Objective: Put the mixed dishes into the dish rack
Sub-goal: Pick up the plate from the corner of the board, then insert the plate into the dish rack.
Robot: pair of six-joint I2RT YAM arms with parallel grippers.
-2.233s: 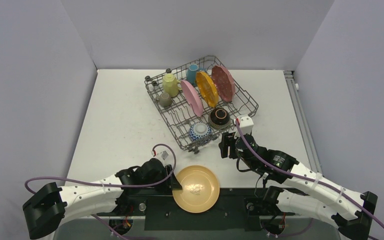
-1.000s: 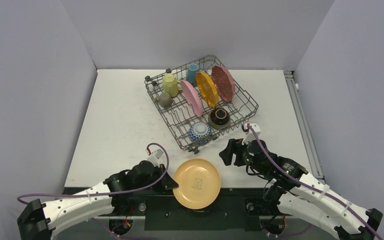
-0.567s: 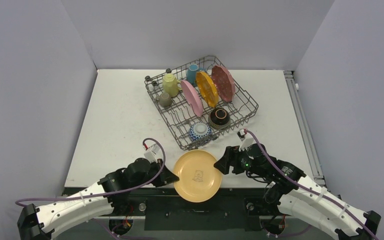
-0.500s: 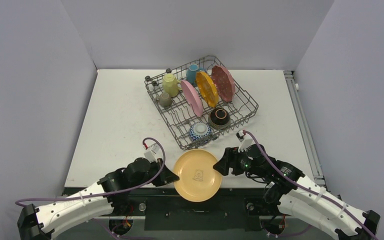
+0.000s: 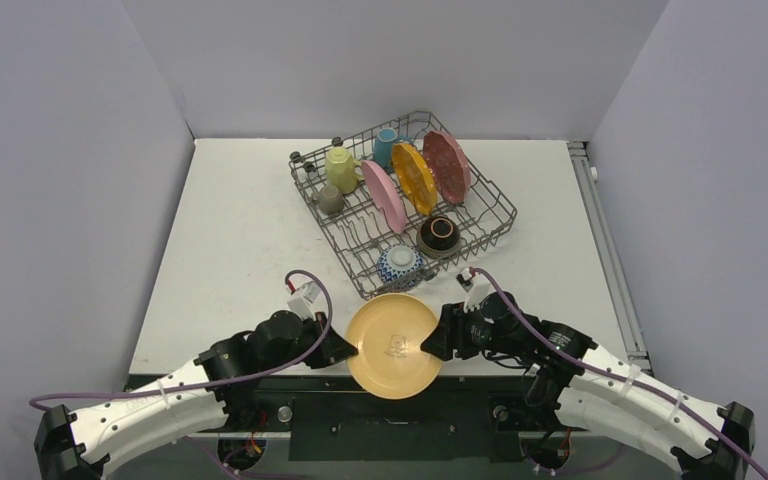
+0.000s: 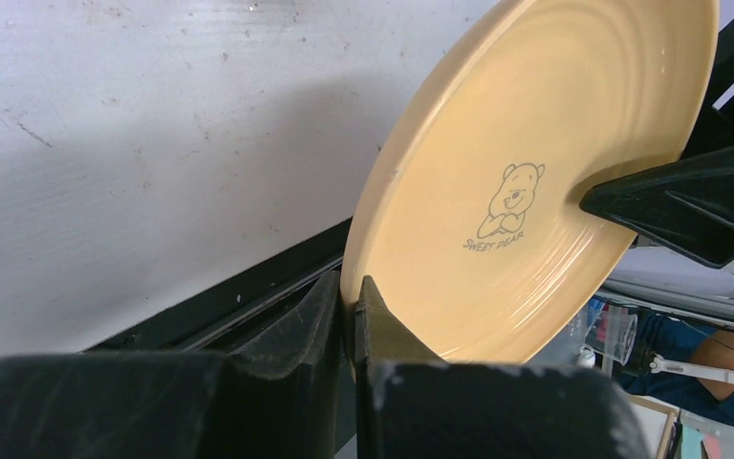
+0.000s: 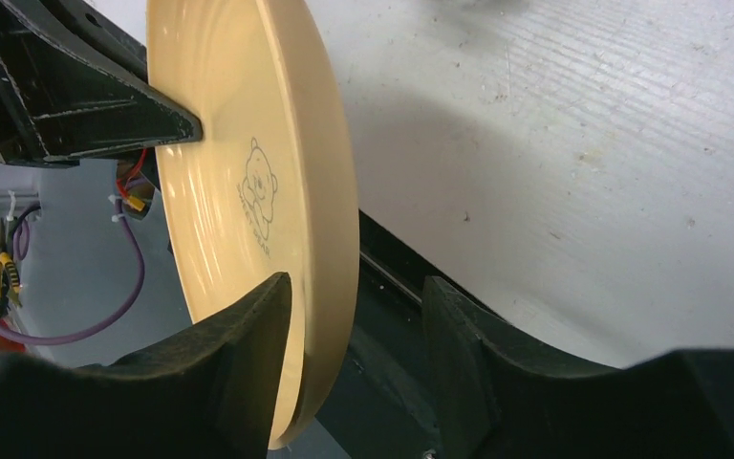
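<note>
My left gripper (image 5: 344, 352) is shut on the left rim of the tan plate (image 5: 393, 345) and holds it tilted over the table's near edge; the pinch shows in the left wrist view (image 6: 348, 308). My right gripper (image 5: 432, 345) is open, its jaws straddling the plate's right rim (image 7: 330, 191), one finger (image 7: 248, 335) on the plate's face, the other (image 7: 459, 335) apart from it. The grey wire dish rack (image 5: 500, 205) holds pink (image 5: 384, 196), orange (image 5: 414, 177) and red (image 5: 446, 165) plates, pale-yellow (image 5: 341, 168), light-blue (image 5: 385, 146) and olive (image 5: 331, 199) mugs, and dark-brown (image 5: 439, 235) and blue-white (image 5: 400, 264) bowls.
The rack's near corner (image 5: 385, 295) stands just beyond the plate. The black mounting bar (image 5: 310, 415) runs along the table's near edge under the plate. White tabletop (image 5: 230, 250) lies left of the rack; grey walls close three sides.
My left gripper has lifted and tilted the tan plate, shifting it slightly toward the rack. My right gripper has swung left from beside the rack and now straddles the plate's right rim.
</note>
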